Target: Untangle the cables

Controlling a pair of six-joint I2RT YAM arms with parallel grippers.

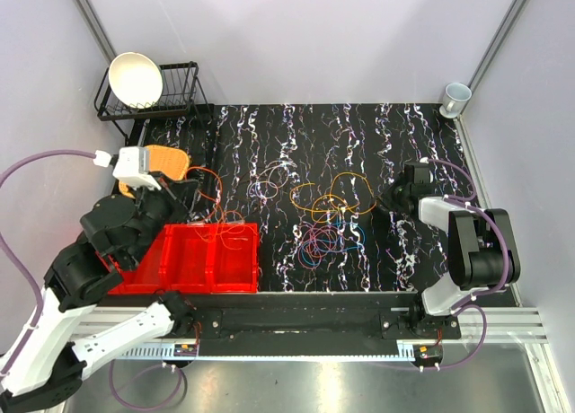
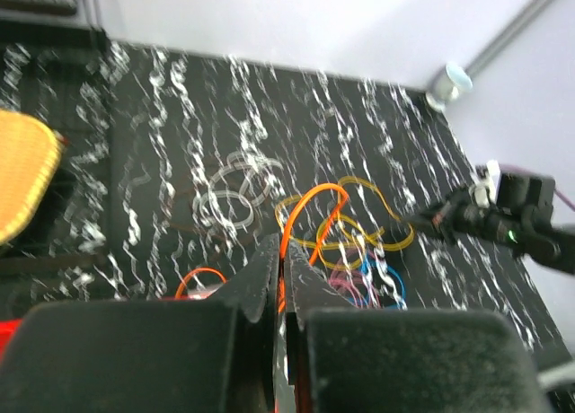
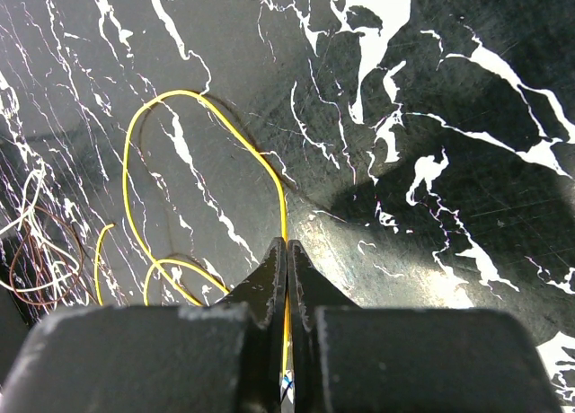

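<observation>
Left jaws seem to pinch the blurred orange cable [image 2: 316, 190] — right jaws pinch the yellow cable [image 3: 266, 164]

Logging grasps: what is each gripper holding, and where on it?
Left gripper pinches the orange cable partway along its loop; right gripper pinches the yellow cable partway along its loop.

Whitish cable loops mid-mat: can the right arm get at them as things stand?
Probably not yet. The right arm has its jaws shut on the yellow cable, so it would have to let go first. Otherwise only other cable loops lie flat between it and the whitish cable loops.
</observation>
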